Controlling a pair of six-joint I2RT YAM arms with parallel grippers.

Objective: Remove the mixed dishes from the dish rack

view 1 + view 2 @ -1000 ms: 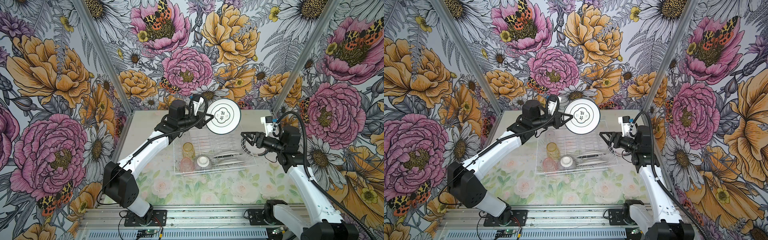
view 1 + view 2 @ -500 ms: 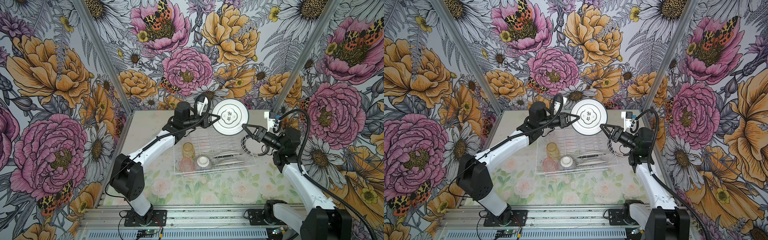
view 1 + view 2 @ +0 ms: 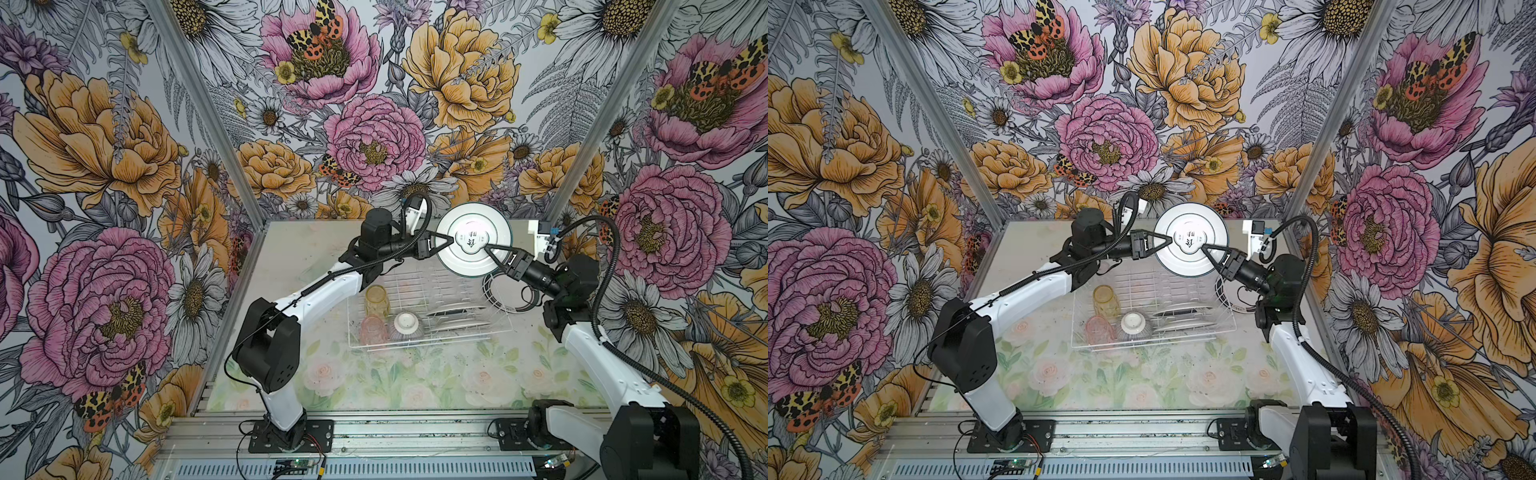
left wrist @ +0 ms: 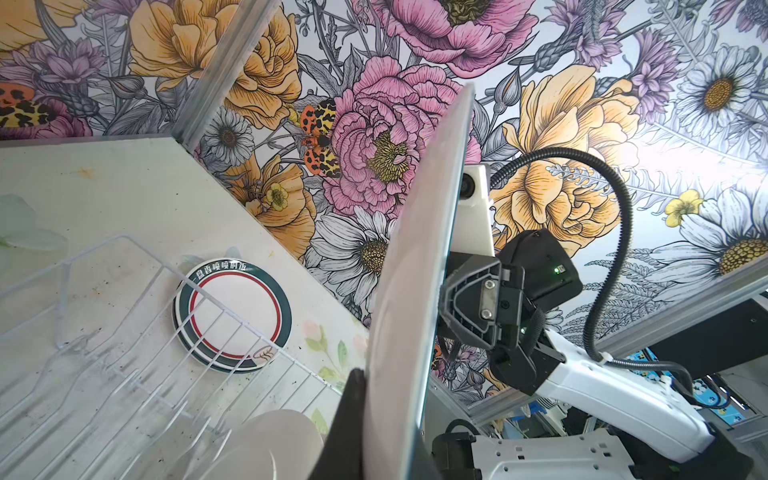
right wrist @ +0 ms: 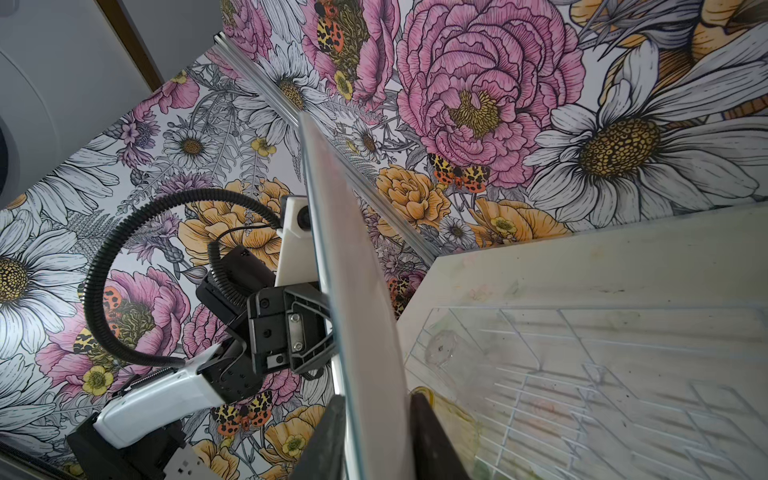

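Rack (image 3: 419,286) holds amber tumbler (image 3: 376,300), pink tumbler (image 3: 373,330), bowl (image 3: 406,326), plates (image 3: 455,310).

Left end effector (image 3: 451,240) pinches plate above rack, right end effector (image 3: 488,249) closing on it.

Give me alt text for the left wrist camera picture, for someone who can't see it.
A white plate, seen edge-on, is pinched by the left gripper while the right gripper closes on its opposite rim, against floral walls. Beyond are the white wire dish rack and, on the table beside it, a stack of green-rimmed plates.
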